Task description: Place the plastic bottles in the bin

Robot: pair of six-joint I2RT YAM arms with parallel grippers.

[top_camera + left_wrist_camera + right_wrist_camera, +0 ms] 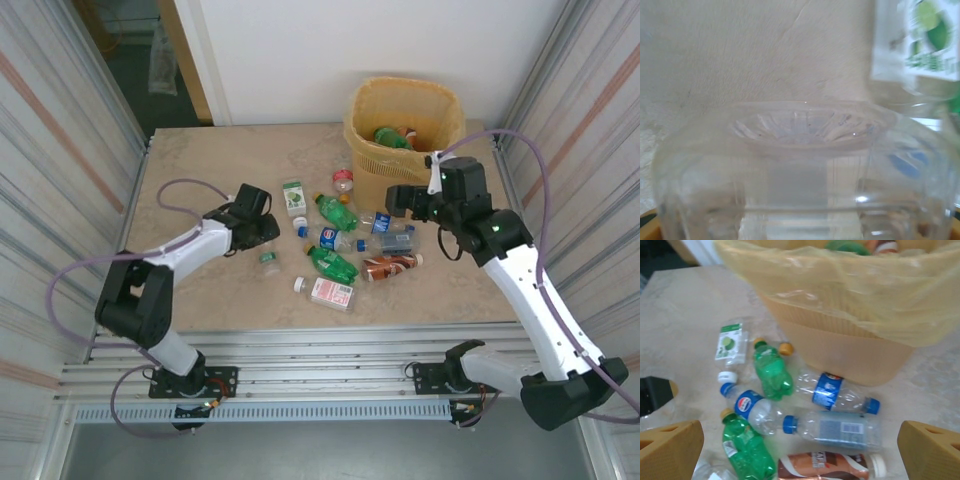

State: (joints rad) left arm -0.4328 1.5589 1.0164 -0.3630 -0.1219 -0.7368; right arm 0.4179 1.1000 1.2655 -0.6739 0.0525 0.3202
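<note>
Plastic bottles [337,212] and the bin [372,165] on a pale marbled tabletop [200,170]. The bin stood at the far edge, right of centre, with a translucent orange-yellow bag liner [850,290] folded over its rim. Inside lay a green bottle [390,137] and, touching it, at least one more whose kind could not be told. The other bottles lay on their sides in a loose cluster on the tabletop in front of the bin:

- a white-and-green-labelled bottle [730,342] at the left
- a second green bottle [772,372]
- a clear bottle with a blue band [832,390], nearest the bin wall
- a blue-labelled bottle [752,410]
- a blue-capped clear bottle [840,430]
- a third green bottle [747,447]
- a brown-labelled bottle [825,467]
- a white-and-pink-labelled bottle [330,292], nearest the arms

A small red-topped bottle [343,181] sat just left of the bin's base. The right gripper [800,445] hovered over the cluster, just in front of the bin, jaws spread wide and gripping nothing. The left gripper [262,234] was low at the left edge of the cluster. Its wrist camera looked along a clear bottle [800,165] lying right at the jaws, ribbed base pointing away. Whether those jaws were closed on it could not be told.
</note>
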